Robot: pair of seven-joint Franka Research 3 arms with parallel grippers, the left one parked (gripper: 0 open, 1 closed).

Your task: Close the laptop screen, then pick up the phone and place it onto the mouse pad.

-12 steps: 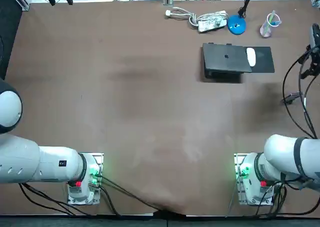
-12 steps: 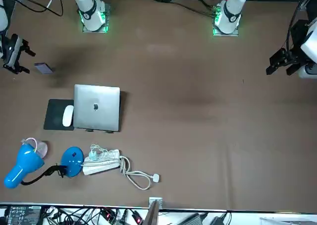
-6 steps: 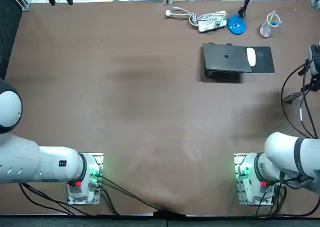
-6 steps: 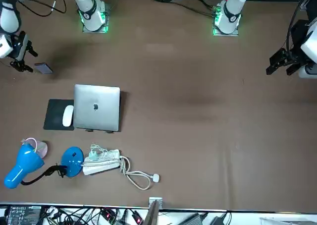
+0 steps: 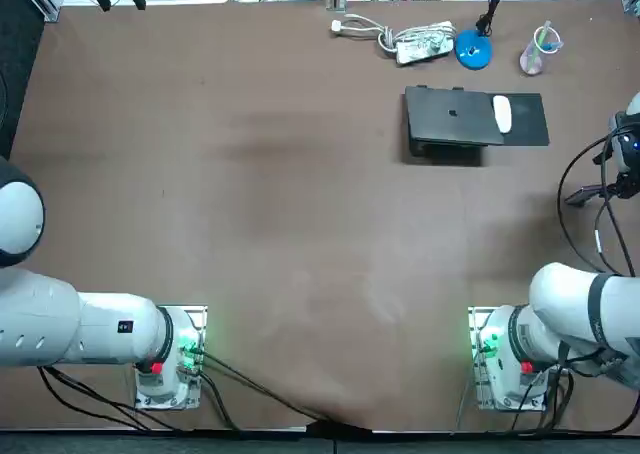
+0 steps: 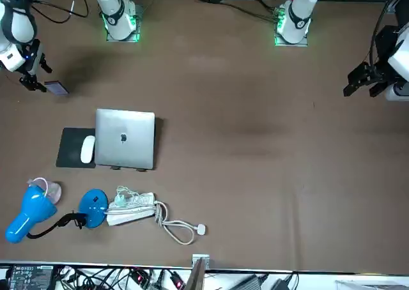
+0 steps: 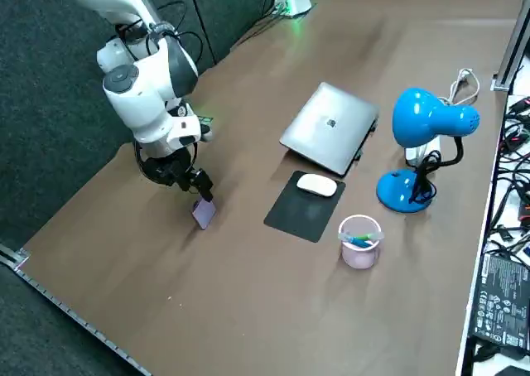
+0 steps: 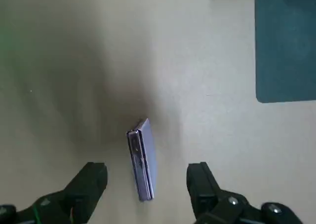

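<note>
Phone (image 8: 142, 160) (thin, lavender, rectangular): location?

Technician: The phone rests on the brown table (image 7: 248, 310), near the edge on the robot's right, apart from the dark rectangular mouse pad (image 7: 302, 209).

Operator: State of the right gripper (image 7: 192, 184)?

Technician: It hangs low directly over the phone. The two black fingers (image 8: 94, 177) are spread wide, one on each side of the phone. Neither finger touches the phone in the wrist view (a strip of bare table shows on both sides).

Operator: Laptop condition?

Technician: The flat silver laptop (image 6: 125, 138) lies with its lid fully down, just beside the mouse pad. An oval white mouse (image 6: 87, 149) sits on the pad at the laptop end, and the rest of the pad surface is bare.
</note>
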